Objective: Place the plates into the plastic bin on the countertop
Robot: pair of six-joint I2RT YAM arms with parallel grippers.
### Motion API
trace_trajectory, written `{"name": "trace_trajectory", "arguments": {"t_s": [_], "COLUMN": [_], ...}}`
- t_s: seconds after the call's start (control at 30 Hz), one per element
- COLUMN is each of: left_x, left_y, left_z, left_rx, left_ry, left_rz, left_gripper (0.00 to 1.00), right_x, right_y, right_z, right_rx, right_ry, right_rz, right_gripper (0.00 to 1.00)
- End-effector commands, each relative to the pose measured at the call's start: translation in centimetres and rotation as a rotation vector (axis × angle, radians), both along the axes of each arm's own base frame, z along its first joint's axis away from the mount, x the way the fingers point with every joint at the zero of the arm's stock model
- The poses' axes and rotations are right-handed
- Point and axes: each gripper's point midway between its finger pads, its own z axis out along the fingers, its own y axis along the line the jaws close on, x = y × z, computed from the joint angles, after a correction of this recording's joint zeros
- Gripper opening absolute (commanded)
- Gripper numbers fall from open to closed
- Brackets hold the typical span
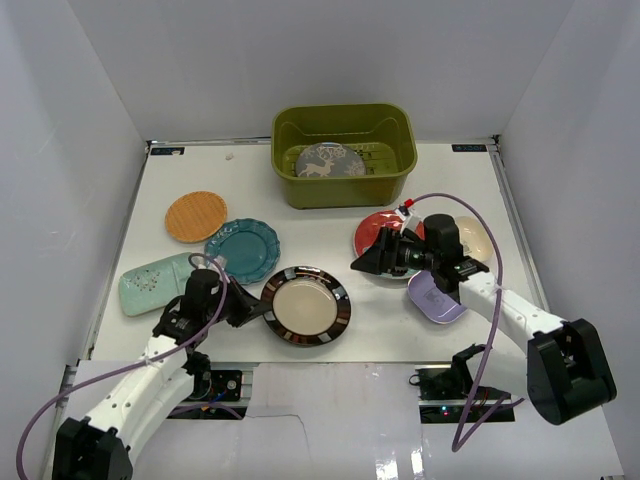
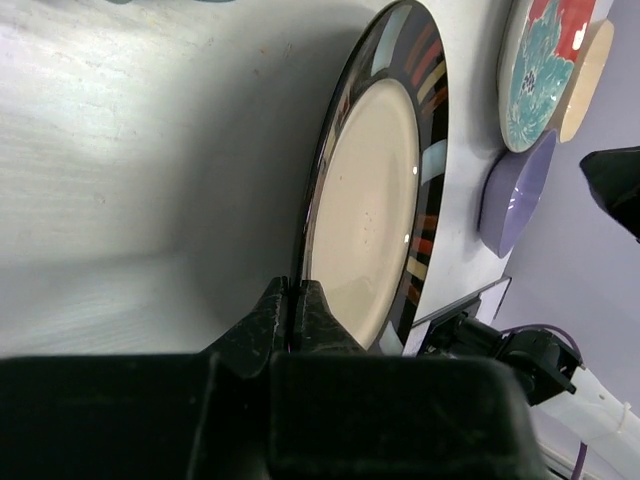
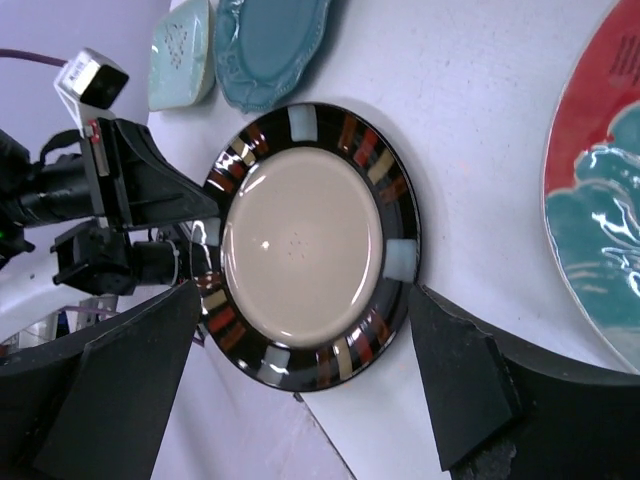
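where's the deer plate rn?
Top view: the deer plate lies inside the olive bin, toward its left half, at the back centre of the countertop.

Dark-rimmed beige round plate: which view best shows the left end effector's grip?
Left wrist: the left end effector is shut on the rim of the dark-rimmed beige round plate, close up. Top external shows it small; right wrist shows its whole face.

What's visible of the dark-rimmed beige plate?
The dark-rimmed plate is round, glossy and ceramic-looking, with a beige centre and a black rim carrying red, orange and pale blue blocks. It is face up, its left rim held up off the countertop near the front edge. The left pincer is shut on its left rim.
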Motion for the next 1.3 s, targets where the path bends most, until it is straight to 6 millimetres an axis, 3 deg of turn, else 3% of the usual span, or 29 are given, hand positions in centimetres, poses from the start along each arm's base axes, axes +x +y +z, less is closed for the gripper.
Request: {"name": "trace_trajectory", "arguments": {"t_s": [0.0,0.13,0.27,0.5,0.67,0.7,0.77,0.8,0.87,0.9,1.0,1.1,1.13,1.2,1.23,1.27], "left_x": [-0.3,0.0,-0.1,-0.4,-0.6,-0.6,-0.6,-0.6,-0.4,-0.2,0.5,1.1,1.6,2.5,3.2,3.7], "left_y": [-0.5,-1.2,-2.4,-3.9,-4.6,-4.6,-4.7,-4.7,-4.7,-4.6,-4.4,-4.0,-3.6,-3.0,-2.1,-1.5], "left_z": [2.6,6.3,8.8,12.0,13.6,13.8,14.0,13.9,13.6,13.7,14.1,14.4,15.2,15.9,17.1,17.5], "left_rx": [-0.052,-0.130,-0.210,-0.294,-0.337,-0.340,-0.339,-0.337,-0.320,-0.311,-0.259,-0.187,-0.131,-0.059,-0.004,0.051], "left_ry": [-0.083,-0.194,-0.246,-0.320,-0.372,-0.376,-0.382,-0.378,-0.374,-0.379,-0.404,-0.448,-0.487,-0.514,-0.538,-0.568], "left_rz": [-0.032,-0.049,-0.105,-0.214,-0.269,-0.272,-0.282,-0.284,-0.284,-0.281,-0.271,-0.285,-0.284,-0.268,-0.223,-0.208], "left_gripper": [0.00,0.00,0.00,0.00,0.00,0.00,0.00,0.00,0.00,0.02,0.14,0.55,0.75,0.86,0.91,0.92], "right_x": [-1.9,-3.6,-4.1,-4.7,-3.9,-3.9,-3.7,-3.6,-3.4,-3.2,-2.7,-2.2,-1.6,-0.8,0.5,1.2], "right_y": [-1.0,-1.2,-0.6,1.6,1.9,1.9,2.1,2.2,2.3,2.4,2.6,2.9,3.1,3.4,3.5,3.5], "right_z": [-1.7,-4.1,-4.7,-4.5,-5.0,-4.9,-4.2,-4.0,-3.1,-2.6,-0.6,1.2,2.7,5.3,8.0,9.4], "right_rx": [-0.055,-0.057,-0.027,0.009,0.005,0.010,0.027,0.035,0.053,0.061,0.087,0.114,0.132,0.165,0.189,0.199], "right_ry": [-0.001,0.054,0.094,0.104,0.112,0.108,0.092,0.088,0.076,0.064,0.033,0.010,-0.023,-0.065,-0.119,-0.146], "right_rz": [0.033,0.065,0.081,0.142,0.115,0.116,0.115,0.113,0.106,0.104,0.092,0.081,0.076,0.066,0.047,0.034], "right_gripper": [0.90,0.90,0.90,0.90,0.99,0.95,0.76,0.57,0.37,0.23,0.08,0.08,0.08,0.08,0.08,0.08]}}
